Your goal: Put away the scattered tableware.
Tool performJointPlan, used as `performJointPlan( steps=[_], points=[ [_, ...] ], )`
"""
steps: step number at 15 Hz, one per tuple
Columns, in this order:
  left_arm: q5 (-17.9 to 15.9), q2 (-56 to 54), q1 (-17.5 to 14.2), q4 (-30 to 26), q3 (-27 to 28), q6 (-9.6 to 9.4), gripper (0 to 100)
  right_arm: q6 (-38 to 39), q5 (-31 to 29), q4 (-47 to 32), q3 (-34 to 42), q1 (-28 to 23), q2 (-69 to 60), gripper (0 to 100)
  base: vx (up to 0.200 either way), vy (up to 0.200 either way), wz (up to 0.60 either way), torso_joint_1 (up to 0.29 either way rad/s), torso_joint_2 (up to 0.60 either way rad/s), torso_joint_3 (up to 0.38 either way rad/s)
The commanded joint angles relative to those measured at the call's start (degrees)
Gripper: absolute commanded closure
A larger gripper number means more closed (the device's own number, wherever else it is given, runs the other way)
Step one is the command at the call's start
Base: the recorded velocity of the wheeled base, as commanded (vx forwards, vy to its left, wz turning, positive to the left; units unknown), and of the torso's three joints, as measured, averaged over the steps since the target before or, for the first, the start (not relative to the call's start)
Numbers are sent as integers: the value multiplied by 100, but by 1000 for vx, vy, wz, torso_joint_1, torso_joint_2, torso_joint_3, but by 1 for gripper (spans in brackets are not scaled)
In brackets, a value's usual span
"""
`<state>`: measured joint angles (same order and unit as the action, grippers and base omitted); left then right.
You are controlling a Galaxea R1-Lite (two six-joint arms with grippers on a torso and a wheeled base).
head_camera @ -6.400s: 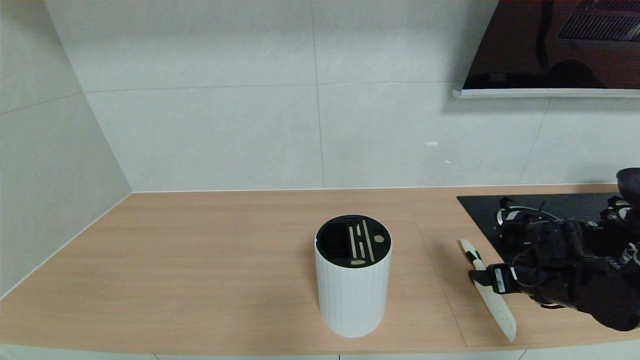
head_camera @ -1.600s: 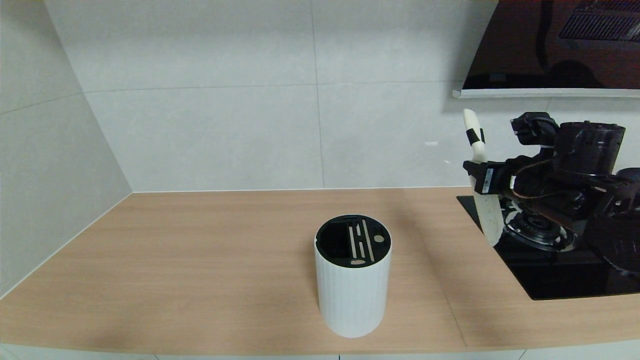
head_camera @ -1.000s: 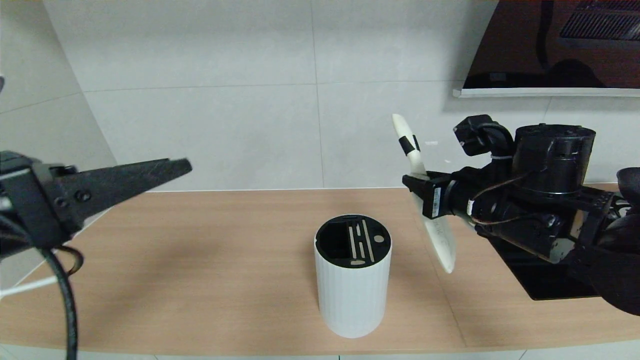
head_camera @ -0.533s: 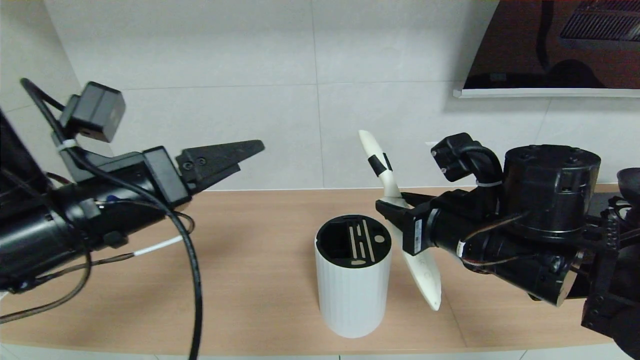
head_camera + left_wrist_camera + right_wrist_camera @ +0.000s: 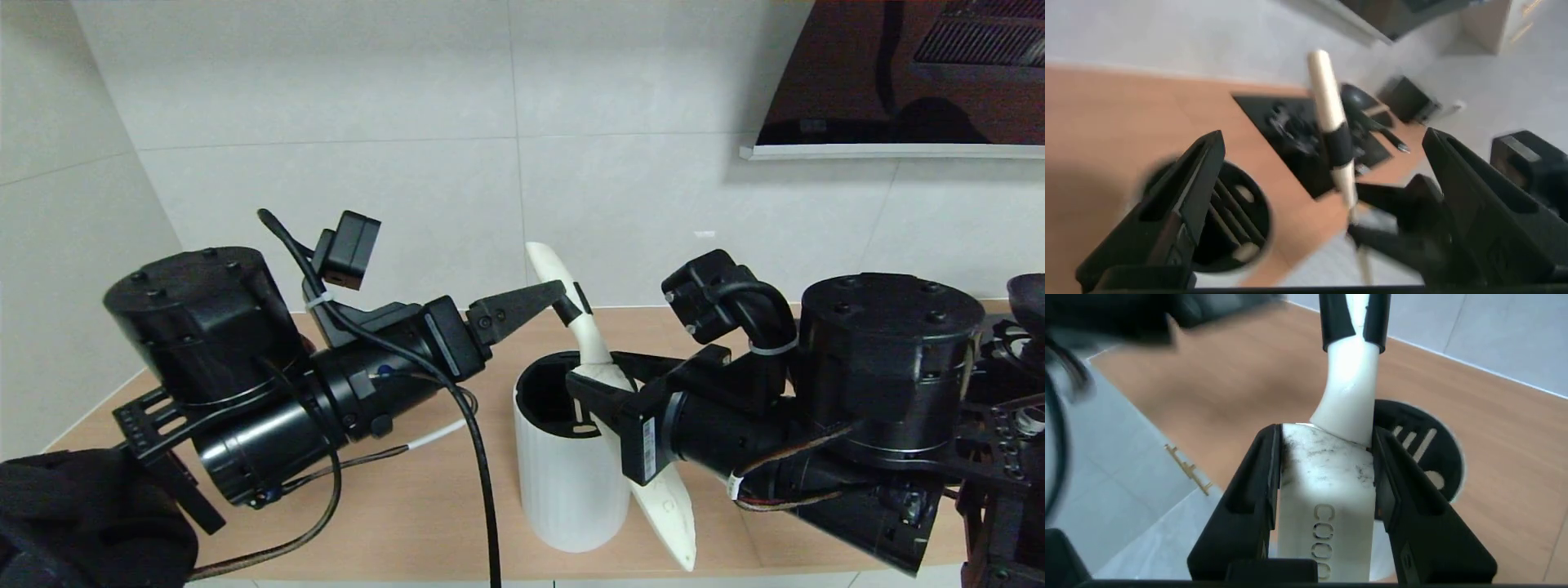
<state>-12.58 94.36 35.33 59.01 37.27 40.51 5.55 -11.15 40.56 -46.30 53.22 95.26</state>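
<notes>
Pale wood counter [image 5: 392,506] is running along a white tiled wall [image 5: 326,98], with a dark range hood [image 5: 898,73] hanging up at the right and a black cooktop [image 5: 1282,155] sitting in the counter beneath it. Near the front edge, a white cylindrical holder [image 5: 563,490] is standing upright, its black top cut with slots and one larger opening.

Both arms are meeting just above that holder. The right gripper [image 5: 620,380] is clamping a white knife [image 5: 589,343] by the upper part of the blade, just below where the handle begins, its two black fingers pressing against either edge. The knife is hanging tilted, well off the counter. Its handle, wrapped with a black band, is pointing up and leaning toward the robot's left. Its blade tip is pointing down past the holder's right side, outside the holder and not in any slot.

The left gripper [image 5: 1323,143] is coming in from the other side with its jaws spread wide. In the left wrist view, the banded handle is standing between the two fingers with a gap on either side. From the head view, one fingertip is overlapping the black band, and I cannot tell whether it is touching.
</notes>
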Motion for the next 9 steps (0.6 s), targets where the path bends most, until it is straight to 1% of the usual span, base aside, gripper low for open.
performJointPlan(
  steps=[1, 3, 7, 9],
  points=[
    [10, 224, 97, 14, -9, 27, 0, -1, -1, 5, 25, 118, 28, 100, 0, 0, 0, 0, 0, 0],
    [1, 206, 123, 22, -26, 54, 0, 8, -1, 5, 33, 136, 37, 100, 0, 0, 0, 0, 0, 0],
    [-16, 241, 370, 453, -202, 36, 0, 210, 8, 5, 33, 267, 90, 100, 0, 0, 0, 0, 0, 0],
    [-25, 268, 387, 576, -246, 36, 0, 219, 8, 5, 33, 285, 107, 100, 0, 0, 0, 0, 0, 0]
  ],
)
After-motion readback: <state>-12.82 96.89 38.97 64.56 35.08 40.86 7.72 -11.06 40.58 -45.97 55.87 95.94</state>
